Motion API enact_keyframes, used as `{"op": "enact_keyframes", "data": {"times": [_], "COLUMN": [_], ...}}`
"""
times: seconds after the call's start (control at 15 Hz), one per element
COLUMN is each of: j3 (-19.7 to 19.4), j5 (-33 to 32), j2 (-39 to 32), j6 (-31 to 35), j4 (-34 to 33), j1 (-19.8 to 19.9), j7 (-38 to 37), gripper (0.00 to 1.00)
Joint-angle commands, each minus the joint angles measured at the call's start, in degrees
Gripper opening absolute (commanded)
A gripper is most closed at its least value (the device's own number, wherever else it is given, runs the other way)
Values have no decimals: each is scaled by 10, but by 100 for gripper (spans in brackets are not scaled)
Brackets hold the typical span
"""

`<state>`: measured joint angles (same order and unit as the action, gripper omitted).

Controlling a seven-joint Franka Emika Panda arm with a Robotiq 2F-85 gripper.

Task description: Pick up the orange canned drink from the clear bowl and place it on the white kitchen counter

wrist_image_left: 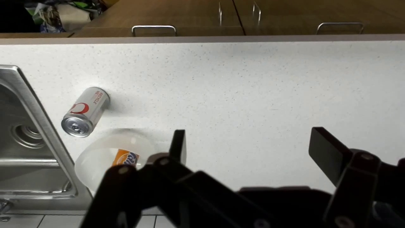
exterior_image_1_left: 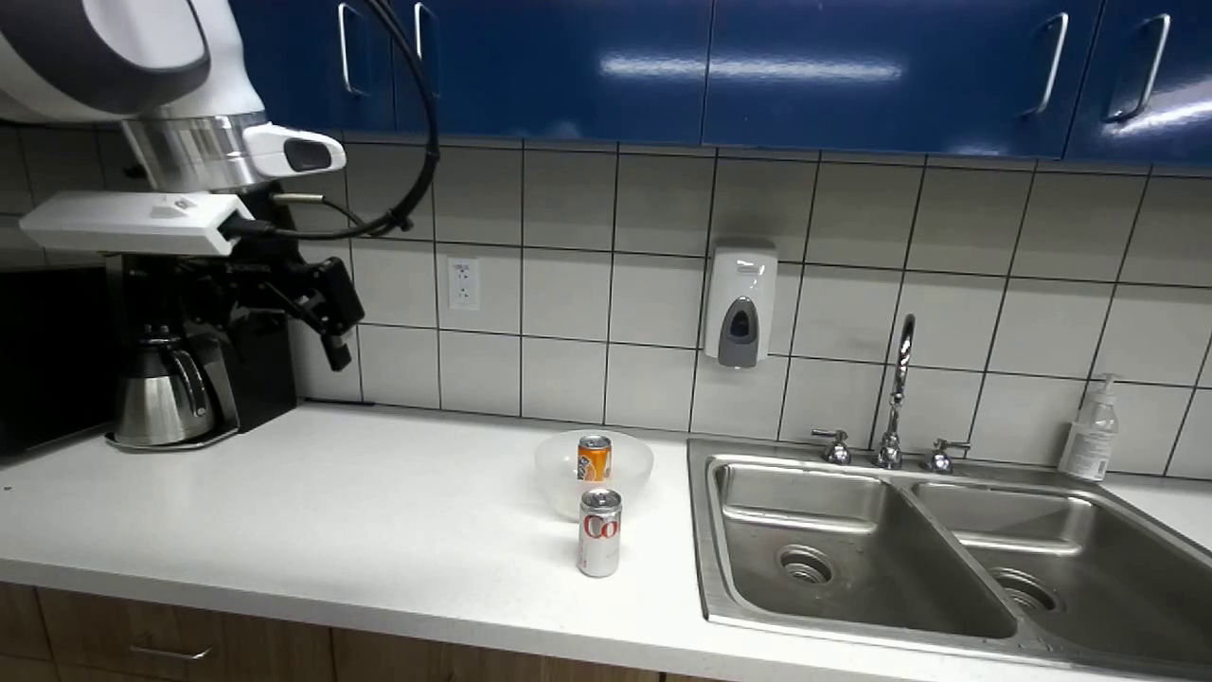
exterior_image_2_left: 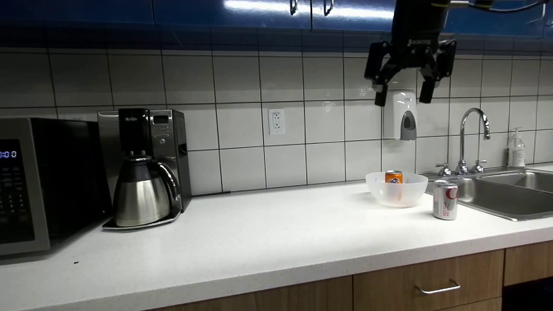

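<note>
The orange canned drink stands in the clear bowl in both exterior views: can (exterior_image_1_left: 594,461) (exterior_image_2_left: 393,177), bowl (exterior_image_1_left: 551,474) (exterior_image_2_left: 375,190). In the wrist view the can (wrist_image_left: 124,157) is partly hidden behind a finger, and so is the bowl (wrist_image_left: 90,166). The bowl rests on the white kitchen counter (exterior_image_1_left: 331,511) (exterior_image_2_left: 259,242) (wrist_image_left: 246,91), beside the sink. My gripper (exterior_image_2_left: 403,96) is open and empty, fingers pointing down, high above the counter. It is apart from the can and bowl. In the wrist view the open fingers (wrist_image_left: 248,144) have bare counter between them.
A silver-white can with red lettering (exterior_image_1_left: 599,545) (exterior_image_2_left: 444,201) (wrist_image_left: 88,109) stands close to the bowl. A steel sink (exterior_image_1_left: 703,540) with a faucet (exterior_image_1_left: 895,398) is beside them. A coffee maker (exterior_image_2_left: 142,190) and microwave (exterior_image_2_left: 41,181) stand farther along. Blue cabinets (exterior_image_1_left: 587,66) hang above.
</note>
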<state>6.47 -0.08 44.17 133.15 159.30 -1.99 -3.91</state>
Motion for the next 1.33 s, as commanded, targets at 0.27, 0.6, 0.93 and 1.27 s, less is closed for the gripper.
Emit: {"op": "enact_keyframes", "data": {"times": [0.27,0.6,0.93,1.27], "j3": [-29,-62,-88,-113], "j5": [-49,-66,-61,-51], "j2": [-107,-197,-301,-379], "j6": [139,229,292,306], "j4": [0,-10,-53,-117], "j1": [71,103,112,105], "j7": [-1,8,19,30], "gripper": [100,100,100,100]}}
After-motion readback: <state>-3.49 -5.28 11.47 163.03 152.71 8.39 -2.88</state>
